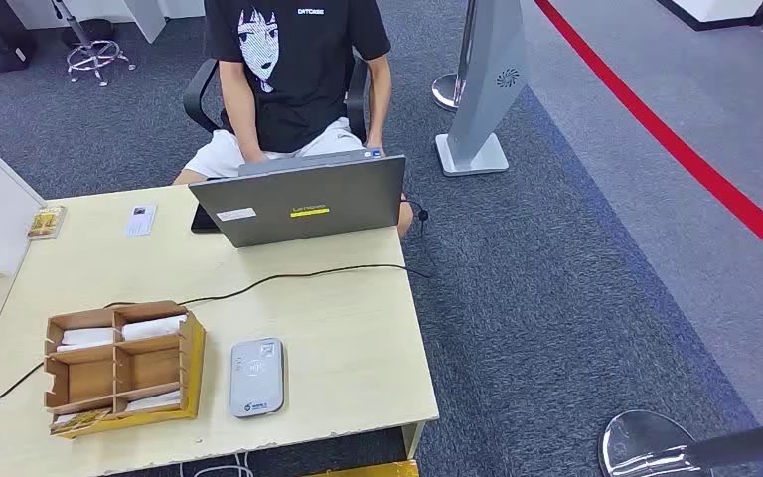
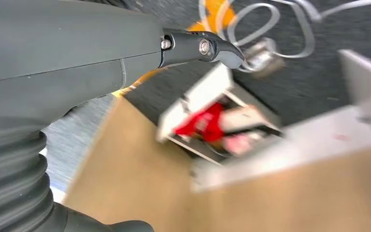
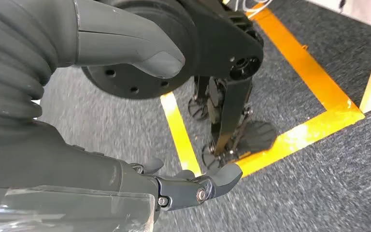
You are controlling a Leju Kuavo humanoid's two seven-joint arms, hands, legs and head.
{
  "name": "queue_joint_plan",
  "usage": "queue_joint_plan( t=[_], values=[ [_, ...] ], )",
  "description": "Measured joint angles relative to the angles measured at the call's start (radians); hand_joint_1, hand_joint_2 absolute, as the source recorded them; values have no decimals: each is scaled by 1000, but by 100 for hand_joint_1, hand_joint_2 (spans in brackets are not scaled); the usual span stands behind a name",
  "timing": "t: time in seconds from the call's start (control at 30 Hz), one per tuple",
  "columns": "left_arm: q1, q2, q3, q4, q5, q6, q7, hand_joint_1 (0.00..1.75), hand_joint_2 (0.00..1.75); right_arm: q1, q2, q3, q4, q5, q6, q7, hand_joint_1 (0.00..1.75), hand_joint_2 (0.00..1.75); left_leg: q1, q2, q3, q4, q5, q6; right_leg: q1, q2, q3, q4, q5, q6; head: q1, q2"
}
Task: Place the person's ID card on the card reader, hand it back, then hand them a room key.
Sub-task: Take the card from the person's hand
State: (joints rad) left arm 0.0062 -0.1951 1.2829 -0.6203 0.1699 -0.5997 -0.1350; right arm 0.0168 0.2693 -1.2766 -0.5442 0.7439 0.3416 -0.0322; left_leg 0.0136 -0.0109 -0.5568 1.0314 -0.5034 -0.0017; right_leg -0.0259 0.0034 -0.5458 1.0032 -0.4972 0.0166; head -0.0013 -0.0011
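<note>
**Beside the desk, both robot hands hang empty while the ID card waits across the tabletop**

At the robot's right side, the right hand [image 3: 140,121] points down toward grey carpet, thumb and dark fingers apart with nothing between them. Yellow floor tape [image 3: 290,140] marks a corner on the carpet beneath it.

On the other side, the left hand [image 2: 101,63] sits close to the edge of the wooden desk. One dark fingertip reaches past the grey cover, and nothing is seen in its hold; the rest of the fingers are hidden, so whether that hand is spread or curled cannot be told. Behind it, blurred, is a white box with something red inside.

Seen from the head camera, a pale wooden desk [image 1: 358,338] stands in front of the robot. Near the robot's edge lies a grey card reader [image 1: 257,376], flat, with nothing on it. Just to its left is a cardboard organizer [image 1: 124,368] with compartments, some holding white cards. A black cable [image 1: 288,275] runs across the middle of the desk.

Toward the far side stands an open grey laptop [image 1: 303,199], its lid facing the robot. To its left, well apart from the reader, a small white ID card [image 1: 141,220] lies flat on the desk, with a small tan booklet [image 1: 47,222] further left at the desk's corner.

Behind the laptop sits a person in a black T-shirt [image 1: 293,70] on an office chair.
</note>
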Motion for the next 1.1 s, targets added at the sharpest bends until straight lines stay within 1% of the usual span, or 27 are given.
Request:
queue_joint_plan(
  t=[0.07,0.27,0.37,0.43,0.57,0.8,0.97,1.1],
  values=[
    [-1,-4,17,-11,17,-21,-5,0,175,-1,5,-17,-1,3,4,-1,0,175,0,0,0,0,0,0,0,0,0,0,0,0,0,0],
    [-6,-34,94,-103,98,-164,-35,0,175,-9,28,-104,-7,8,5,-12,0,175,0,0,0,0,0,0,0,0,0,0,0,0,0,0],
    [5,-48,100,-186,105,-212,-56,0,175,-14,34,-128,-8,-6,-6,-14,0,175,0,0,0,0,0,0,0,0,0,0,0,0,0,0],
    [24,-53,91,-243,118,-217,-61,0,175,-16,36,-137,-10,-9,-12,-13,0,175,0,0,0,0,0,0,0,0,0,0,0,0,0,0],
    [67,-61,49,-365,149,-192,-62,0,175,-17,39,-147,-17,-8,-16,-7,0,175,0,0,0,0,0,0,0,0,0,0,-1,-1,0,0],
    [130,-76,-61,-593,179,-146,-69,0,175,-20,44,-159,-30,-2,-27,10,0,175,0,0,0,0,0,0,0,0,0,0,0,-1,0,0],
    [157,-86,-135,-734,165,-114,-85,0,175,-24,47,-164,-37,6,-32,24,0,175,0,0,0,0,0,0,0,0,0,0,0,-1,0,0],
    [174,-93,-200,-850,119,-74,-106,0,175,-26,50,-166,-43,22,-41,34,0,175,0,0,0,0,0,0,0,0,0,0,0,-1,0,0]
  ],
)
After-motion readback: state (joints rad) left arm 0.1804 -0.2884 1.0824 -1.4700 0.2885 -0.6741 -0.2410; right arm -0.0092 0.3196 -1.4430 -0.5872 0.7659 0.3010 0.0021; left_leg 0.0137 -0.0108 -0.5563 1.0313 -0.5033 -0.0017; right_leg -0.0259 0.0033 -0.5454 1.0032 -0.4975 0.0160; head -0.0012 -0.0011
